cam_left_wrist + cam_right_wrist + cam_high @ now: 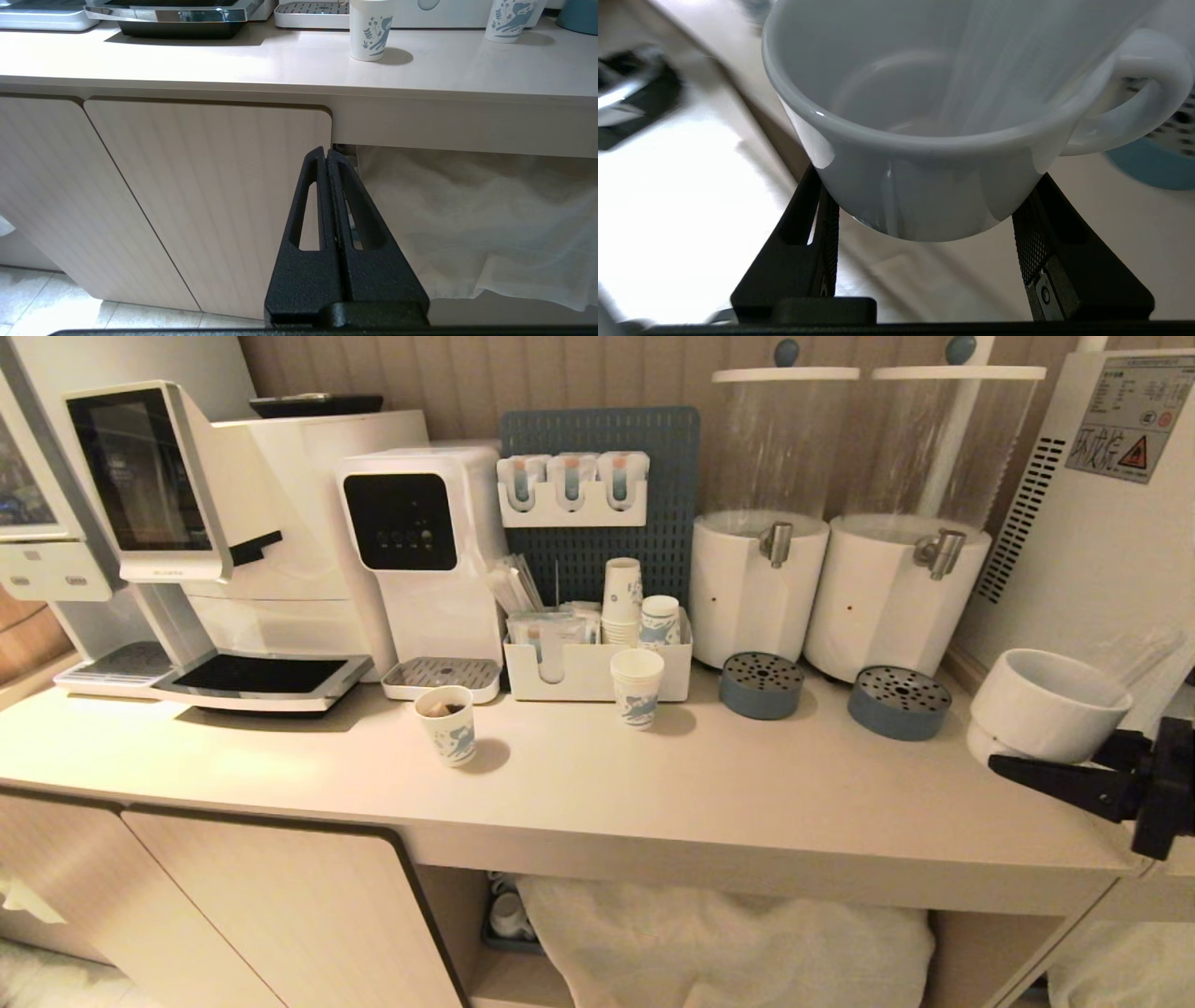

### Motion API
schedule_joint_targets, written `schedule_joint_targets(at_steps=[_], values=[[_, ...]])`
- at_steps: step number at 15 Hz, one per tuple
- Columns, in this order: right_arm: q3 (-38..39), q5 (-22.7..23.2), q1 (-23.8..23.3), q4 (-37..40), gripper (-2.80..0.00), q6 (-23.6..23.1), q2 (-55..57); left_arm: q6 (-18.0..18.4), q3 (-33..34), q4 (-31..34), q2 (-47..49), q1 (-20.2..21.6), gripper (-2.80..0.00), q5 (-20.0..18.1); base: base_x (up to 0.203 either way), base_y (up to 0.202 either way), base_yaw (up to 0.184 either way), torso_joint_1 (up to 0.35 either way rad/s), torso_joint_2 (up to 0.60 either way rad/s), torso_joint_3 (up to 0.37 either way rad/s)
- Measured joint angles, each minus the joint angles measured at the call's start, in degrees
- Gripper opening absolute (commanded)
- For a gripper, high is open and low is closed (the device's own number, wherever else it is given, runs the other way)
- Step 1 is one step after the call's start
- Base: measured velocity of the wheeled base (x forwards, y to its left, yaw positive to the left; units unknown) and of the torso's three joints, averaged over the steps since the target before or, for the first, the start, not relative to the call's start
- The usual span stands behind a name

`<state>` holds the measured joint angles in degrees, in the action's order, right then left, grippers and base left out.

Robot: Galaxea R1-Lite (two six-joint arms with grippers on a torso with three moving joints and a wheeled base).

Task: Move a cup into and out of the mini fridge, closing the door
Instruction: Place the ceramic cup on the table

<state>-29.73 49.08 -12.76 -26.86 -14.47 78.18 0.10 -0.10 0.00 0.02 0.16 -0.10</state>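
My right gripper (927, 186) is shut on the cup (920, 140), a squat white ceramic cup with a side handle; its two fingers press the lower body from either side. In the head view the cup (1046, 705) hangs tilted over the right end of the counter, with one black finger (1055, 782) below it. Just behind stands the mini fridge (1092, 569), showing its white side with vent slots and a warning sticker. Its door is out of view. My left gripper (325, 154) is shut and empty, parked below the counter in front of a cabinet front.
Two white drink dispensers (756, 588) with blue drip trays (898, 702) stand left of the cup. Printed paper cups (446, 723), an organiser box (597, 667) and two drink machines (420, 551) fill the back of the counter (653, 793). A white cloth (728, 943) hangs beneath.
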Motion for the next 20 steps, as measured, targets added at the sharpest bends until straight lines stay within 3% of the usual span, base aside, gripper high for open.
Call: schedule_joint_targets(at_steps=[5,8,14,20], values=[[0.45,-8.78,1.37,-24.44,-2.8,-0.93,20.36,-0.1,0.0,0.0,0.0,0.0,-2.8,0.0,0.0,0.0,0.0,0.0,0.0,0.0],[-2.45,-12.92,2.43,-32.61,-2.8,-0.77,31.76,-0.07,0.0,0.0,0.0,-0.05,-2.8,0.01,0.0,0.0,0.0,0.0,0.0,0.0],[-10.44,-19.04,3.78,-33.89,-2.8,0.8,45.29,-0.23,0.0,0.0,0.0,0.0,-2.8,0.0,0.0,0.0,0.0,0.0,0.0,0.0],[-12.86,-21.56,4.34,-34.06,-2.8,1.75,49.53,-0.34,0.0,0.0,0.0,0.0,-2.8,0.0,0.0,0.0,0.0,0.0,0.0,0.0]])
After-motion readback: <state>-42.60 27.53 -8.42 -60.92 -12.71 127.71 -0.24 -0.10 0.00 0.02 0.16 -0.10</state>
